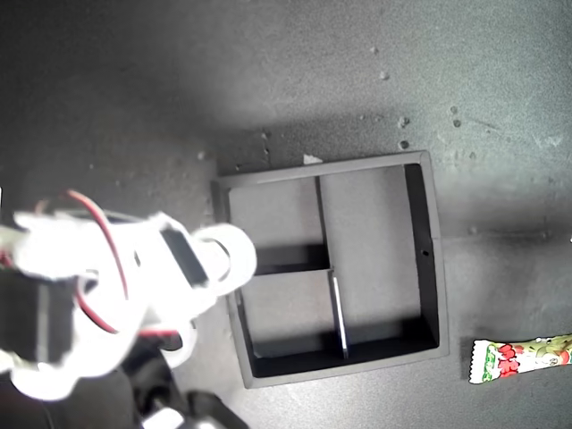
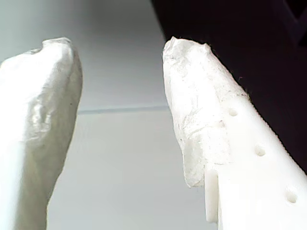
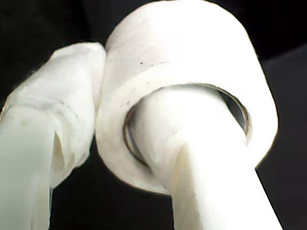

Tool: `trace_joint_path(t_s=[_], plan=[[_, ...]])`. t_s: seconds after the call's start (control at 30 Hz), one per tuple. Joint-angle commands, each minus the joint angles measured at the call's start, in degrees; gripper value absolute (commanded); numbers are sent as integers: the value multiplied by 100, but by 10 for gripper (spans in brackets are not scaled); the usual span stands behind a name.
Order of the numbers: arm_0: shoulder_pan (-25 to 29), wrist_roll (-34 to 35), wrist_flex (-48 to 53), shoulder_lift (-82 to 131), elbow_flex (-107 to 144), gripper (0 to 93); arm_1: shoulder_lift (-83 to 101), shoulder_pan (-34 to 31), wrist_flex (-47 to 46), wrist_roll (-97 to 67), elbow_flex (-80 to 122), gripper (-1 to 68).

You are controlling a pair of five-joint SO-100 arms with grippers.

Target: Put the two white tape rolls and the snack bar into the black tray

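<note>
A plain white tape roll [image 3: 192, 72] is pinched by my second gripper [image 3: 139, 143], one finger through its hole, jaws narrowly parted, over the black tray's [image 1: 429, 259] rim at the exterior view's left. My first gripper [image 2: 122, 120] gapes empty. The snack bar [image 1: 521, 357] lies beyond the tray.

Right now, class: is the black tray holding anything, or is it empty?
Empty. All three compartments of the black tray show bare floor; the snack bar lies outside, and a white tape roll is at its edge.
</note>
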Motion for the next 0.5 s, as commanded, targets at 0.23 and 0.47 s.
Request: trace_joint_path(t_s=[0.23,0.47], plan=[[650,-492,1468,-3551,-5256,1,-4966,-1274,1424,2268,-4808,179],[677,-721,1477,-4403,-5678,1,-5836,-2646,879,5783,-4280,214]])
